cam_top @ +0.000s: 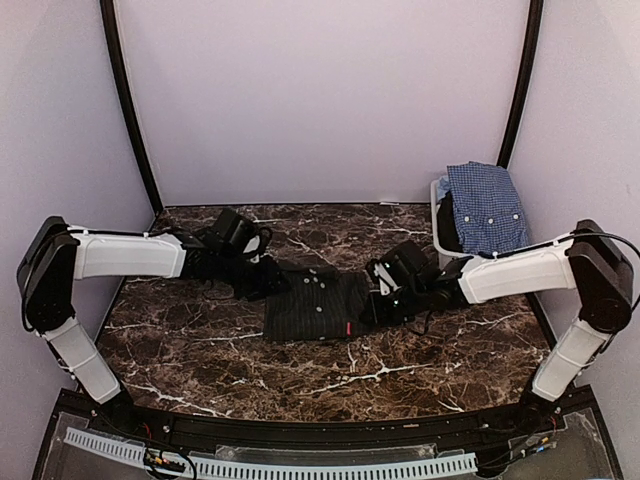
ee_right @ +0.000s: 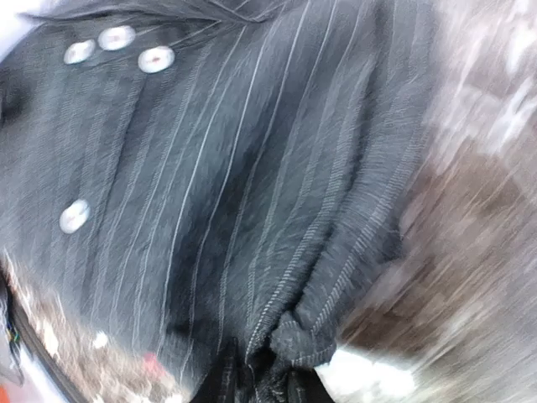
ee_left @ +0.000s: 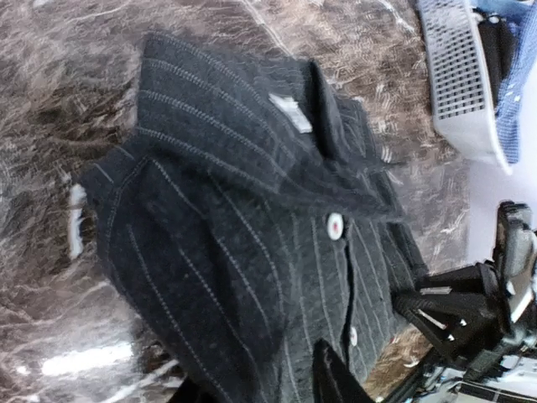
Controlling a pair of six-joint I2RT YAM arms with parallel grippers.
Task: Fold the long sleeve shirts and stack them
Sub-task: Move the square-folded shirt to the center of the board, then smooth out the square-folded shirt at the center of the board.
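Observation:
The black pinstriped shirt [cam_top: 315,305] lies folded on the marble table, buttons up. My left gripper [cam_top: 262,278] is at its far left corner by the collar. In the left wrist view the shirt [ee_left: 252,210] fills the frame and my left gripper [ee_left: 256,390] has no cloth between its fingers. My right gripper [cam_top: 375,300] is at the shirt's right edge. In the right wrist view it [ee_right: 256,382] is opening at a bunched hem of the shirt [ee_right: 210,168]. The blue-and-white check shirt [cam_top: 485,205] lies in the basket.
The white slatted basket [cam_top: 440,235] stands at the far right by the wall, and shows in the left wrist view [ee_left: 457,84]. Purple walls close in the table on three sides. The right arm's gripper body [ee_left: 470,319] is close beside the shirt.

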